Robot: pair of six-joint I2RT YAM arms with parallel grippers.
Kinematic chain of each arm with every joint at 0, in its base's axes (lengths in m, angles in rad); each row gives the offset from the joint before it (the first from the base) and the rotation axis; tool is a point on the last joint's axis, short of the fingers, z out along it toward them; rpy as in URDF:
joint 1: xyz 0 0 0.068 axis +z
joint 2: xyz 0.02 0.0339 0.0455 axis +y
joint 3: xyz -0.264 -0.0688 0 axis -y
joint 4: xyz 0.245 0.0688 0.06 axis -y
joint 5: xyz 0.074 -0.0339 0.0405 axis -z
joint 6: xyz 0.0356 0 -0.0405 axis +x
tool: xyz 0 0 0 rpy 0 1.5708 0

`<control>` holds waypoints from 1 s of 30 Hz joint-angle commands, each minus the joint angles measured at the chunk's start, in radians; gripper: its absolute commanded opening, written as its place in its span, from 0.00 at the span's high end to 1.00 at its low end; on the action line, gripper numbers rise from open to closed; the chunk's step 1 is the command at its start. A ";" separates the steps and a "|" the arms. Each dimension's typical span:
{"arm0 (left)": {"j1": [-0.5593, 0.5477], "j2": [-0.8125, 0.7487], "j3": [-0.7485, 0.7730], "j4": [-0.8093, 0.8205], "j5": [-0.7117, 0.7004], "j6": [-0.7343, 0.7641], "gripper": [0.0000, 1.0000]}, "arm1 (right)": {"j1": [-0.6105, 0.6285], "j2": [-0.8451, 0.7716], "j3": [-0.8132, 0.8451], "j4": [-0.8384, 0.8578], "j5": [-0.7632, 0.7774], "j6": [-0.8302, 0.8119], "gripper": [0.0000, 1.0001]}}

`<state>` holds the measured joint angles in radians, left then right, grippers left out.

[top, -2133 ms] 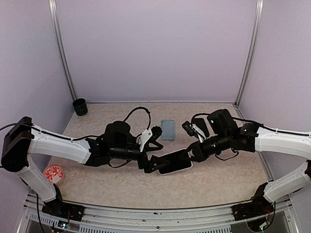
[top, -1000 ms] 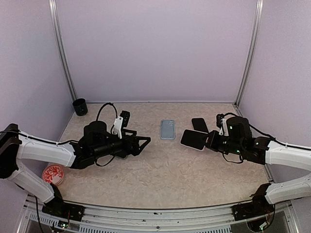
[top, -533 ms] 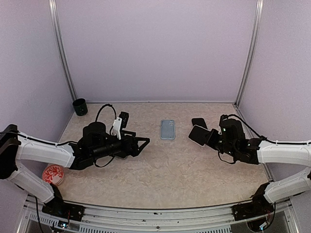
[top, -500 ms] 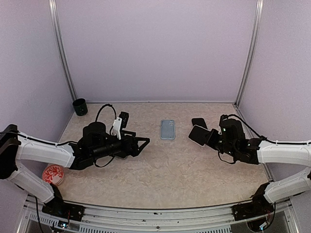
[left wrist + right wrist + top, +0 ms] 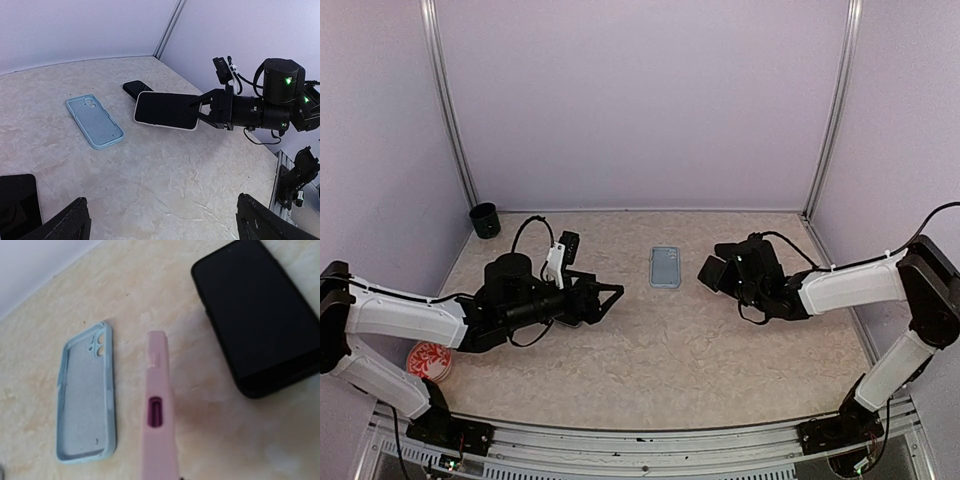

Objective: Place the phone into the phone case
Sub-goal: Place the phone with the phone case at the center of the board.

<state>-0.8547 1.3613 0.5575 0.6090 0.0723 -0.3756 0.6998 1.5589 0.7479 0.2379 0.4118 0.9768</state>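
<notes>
The light blue phone case point(image 5: 665, 267) lies hollow side up in the middle of the table, also in view as the case point(image 5: 94, 121) and the case point(image 5: 87, 395). My right gripper point(image 5: 728, 275) is shut on a phone point(image 5: 165, 110) with a dark screen and pale pink edge. It holds the phone above the table just right of the case. The right wrist view shows that phone point(image 5: 157, 415) edge-on. My left gripper point(image 5: 610, 293) is open and holds nothing, left of the case, with its fingers point(image 5: 65, 225) at the bottom corners.
A second black phone point(image 5: 260, 315) lies flat on the table right of the case, the same phone point(image 5: 137, 88) behind the held one. A black cup point(image 5: 484, 220) stands at the back left. A red round item point(image 5: 430, 358) lies at the front left. A dark flat object point(image 5: 15, 205) sits on the table left of the case.
My left gripper let go of the phone and drew back left. My right gripper carried it back right, then swung it left toward the case.
</notes>
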 commanded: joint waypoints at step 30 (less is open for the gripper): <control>0.014 0.018 -0.039 0.030 -0.002 -0.018 0.01 | 0.087 0.116 0.052 -0.104 -0.081 -0.075 0.89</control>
<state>-0.8478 1.3743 0.5278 0.6071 0.0662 -0.3923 0.7738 1.6608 0.8017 0.2047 0.4076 0.9161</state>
